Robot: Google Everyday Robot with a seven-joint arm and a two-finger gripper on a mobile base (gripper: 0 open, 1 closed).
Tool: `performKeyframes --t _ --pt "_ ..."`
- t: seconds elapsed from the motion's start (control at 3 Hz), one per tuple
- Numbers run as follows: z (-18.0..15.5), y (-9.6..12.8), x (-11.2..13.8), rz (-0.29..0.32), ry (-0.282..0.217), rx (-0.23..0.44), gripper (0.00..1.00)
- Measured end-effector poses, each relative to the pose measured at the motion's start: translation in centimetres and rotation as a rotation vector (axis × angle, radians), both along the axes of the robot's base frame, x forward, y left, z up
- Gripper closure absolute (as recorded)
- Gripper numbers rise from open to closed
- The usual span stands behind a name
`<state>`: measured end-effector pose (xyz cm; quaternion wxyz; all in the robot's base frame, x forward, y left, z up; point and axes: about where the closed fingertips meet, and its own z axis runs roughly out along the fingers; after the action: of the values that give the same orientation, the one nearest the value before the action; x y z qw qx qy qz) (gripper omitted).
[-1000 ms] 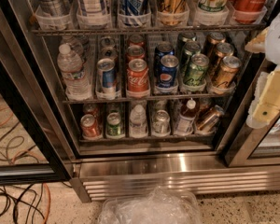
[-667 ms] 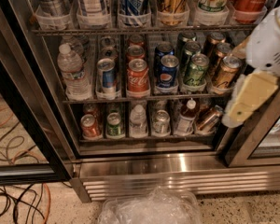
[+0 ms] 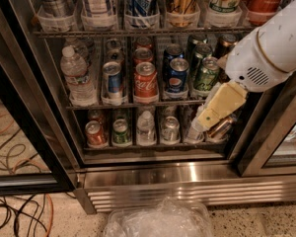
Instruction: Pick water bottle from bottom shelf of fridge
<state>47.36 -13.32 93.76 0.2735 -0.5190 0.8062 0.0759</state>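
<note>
The small clear water bottle (image 3: 146, 128) with a white cap stands on the bottom shelf (image 3: 153, 146) of the fridge (image 3: 153, 174), in the middle lane between a green can and a silver can. My gripper (image 3: 208, 117), yellowish at its tip on a white arm (image 3: 271, 46), hangs in front of the right end of the bottom shelf. It is to the right of the water bottle and apart from it. It partly hides a white-capped bottle with a darker label (image 3: 193, 132) and a tilted can (image 3: 221, 127).
A bigger water bottle (image 3: 77, 78) stands at the left of the middle rack beside Pepsi, Coca-Cola and green cans. A red can (image 3: 94, 134) is at the bottom left. The open glass door (image 3: 24, 147) is at left, cables (image 3: 19, 216) lie on the floor, and crumpled clear plastic (image 3: 160, 220) lies below the steel base.
My arm has come in from the right edge. It moved left and down, so the gripper now hangs before the right end of the bottom shelf. The drinks have not moved.
</note>
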Motion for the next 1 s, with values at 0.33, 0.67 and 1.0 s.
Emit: performKeyframes --t 0.33,0.67,1.0 --pt "0.0 0.0 0.0 0.000 0.000 0.000 0.00" --pt "-1.4 2.3 -0.6 -0.003 0.002 0.077 0.00" --pt "-4.0 6.4 -2.6 -0.038 0.014 0.201 0.00"
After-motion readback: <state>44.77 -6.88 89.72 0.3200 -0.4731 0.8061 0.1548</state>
